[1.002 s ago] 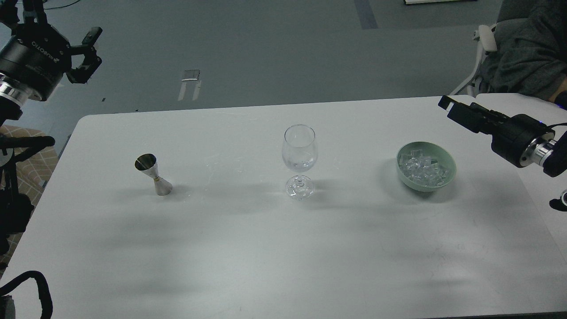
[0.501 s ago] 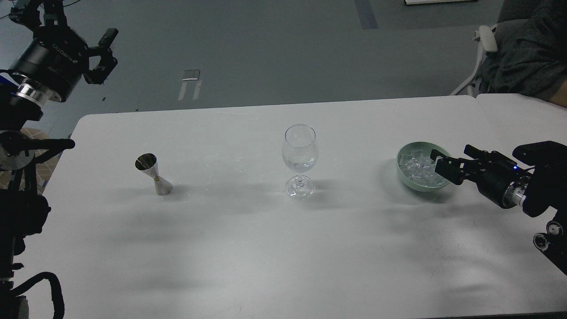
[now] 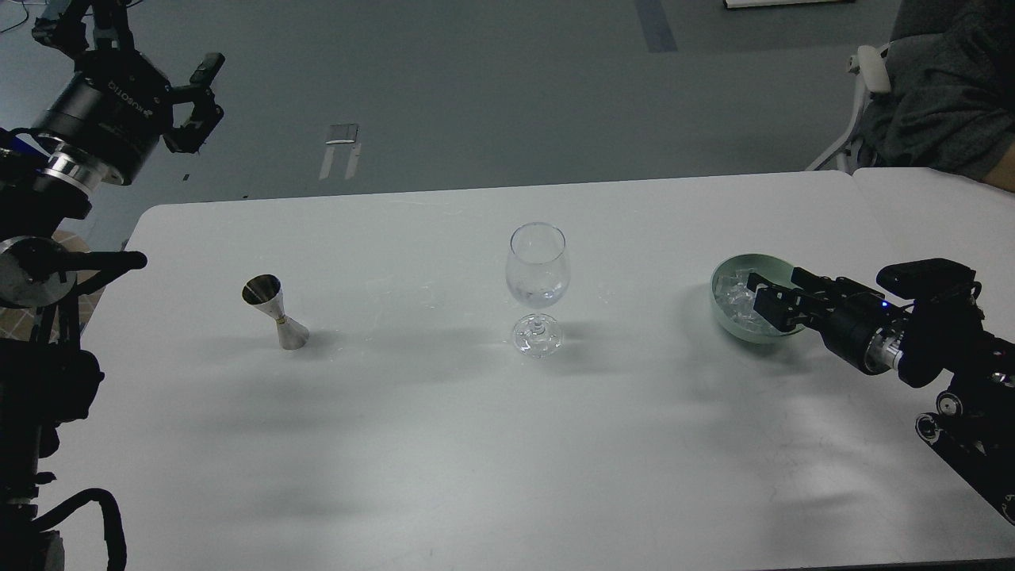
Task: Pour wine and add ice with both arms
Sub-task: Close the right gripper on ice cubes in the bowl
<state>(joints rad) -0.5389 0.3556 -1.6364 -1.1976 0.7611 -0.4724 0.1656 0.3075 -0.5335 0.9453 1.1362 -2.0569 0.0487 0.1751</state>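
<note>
A clear wine glass (image 3: pixel 538 274) stands upright at the table's middle. A steel jigger (image 3: pixel 274 311) stands to its left. A green bowl (image 3: pixel 723 274) at the right holds several clear ice cubes (image 3: pixel 733 300). My right gripper (image 3: pixel 781 295) reaches in from the right, low over the bowl's right half. Its fingers are apart and hide part of the ice; I see nothing held between them. My left gripper (image 3: pixel 198 101) is open and empty, high beyond the table's far left corner, well away from the jigger.
The white table (image 3: pixel 444 444) ends at a far edge behind the glass. A second table (image 3: pixel 920 206) adjoins at the right. A person in grey (image 3: pixel 944 95) sits by a white chair (image 3: pixel 868 75) at the far right.
My right gripper has dropped from above the table and moved left, over the bowl. My left gripper has shifted a little to the right.
</note>
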